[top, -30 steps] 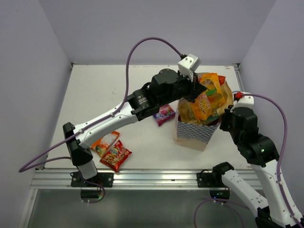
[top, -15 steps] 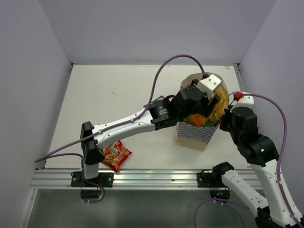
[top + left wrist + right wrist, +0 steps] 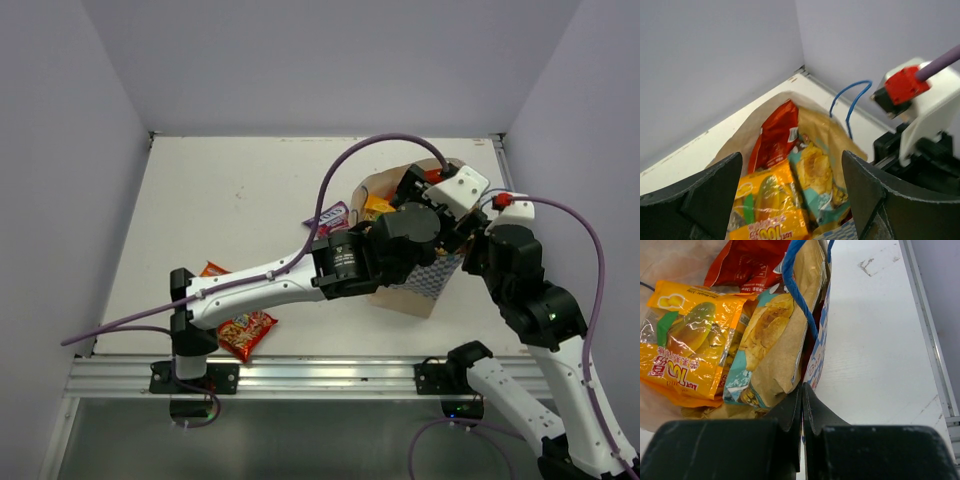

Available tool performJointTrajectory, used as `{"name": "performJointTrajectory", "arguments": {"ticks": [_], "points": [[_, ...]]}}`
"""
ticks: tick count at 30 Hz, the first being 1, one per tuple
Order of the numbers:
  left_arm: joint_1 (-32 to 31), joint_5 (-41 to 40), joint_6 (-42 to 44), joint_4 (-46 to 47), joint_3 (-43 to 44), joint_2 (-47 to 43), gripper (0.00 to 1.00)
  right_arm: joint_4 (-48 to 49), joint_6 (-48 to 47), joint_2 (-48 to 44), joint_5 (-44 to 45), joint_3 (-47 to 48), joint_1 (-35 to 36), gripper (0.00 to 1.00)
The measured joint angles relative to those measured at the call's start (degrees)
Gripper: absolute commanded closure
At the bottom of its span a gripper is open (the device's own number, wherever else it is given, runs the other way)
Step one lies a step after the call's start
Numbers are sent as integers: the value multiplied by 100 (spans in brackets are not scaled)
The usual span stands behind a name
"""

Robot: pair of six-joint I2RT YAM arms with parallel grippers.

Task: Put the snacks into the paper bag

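The paper bag [image 3: 432, 286] stands upright at the right of the table, its checked wall facing the arms. Inside lie an orange packet [image 3: 765, 210], a tan-brown chip packet [image 3: 816, 175] and a red packet [image 3: 774, 136]. My left gripper [image 3: 792, 197] hovers open just above the bag's mouth, nothing between its fingers [image 3: 879, 200]. My right gripper [image 3: 802, 386] is shut on the bag's near wall [image 3: 818, 357], below the blue string handle [image 3: 796, 285]. Three snacks lie on the table: a purple packet [image 3: 328, 217], an orange-white one [image 3: 211, 269] and a small red one [image 3: 246, 333].
The left arm [image 3: 270, 285] stretches across the table front to the bag. The right arm's wrist [image 3: 920, 115] is close beside the bag's right side. Walls enclose the table on three sides; a metal rail [image 3: 300, 372] runs along the near edge.
My left gripper opened above the bag's mouth and let go of the orange packet; the packet now lies inside. The right gripper stayed put.
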Motion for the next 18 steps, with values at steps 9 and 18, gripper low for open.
{"name": "performJointTrajectory", "arguments": {"ticks": [9,18], "points": [[-2,-855,173,101,-1043,-450,15,2,0,0,0,0,0,100],[2468,-291,-1093,330,-4380,-2999,14,4,0,-2,-13,0,0,100]]}}
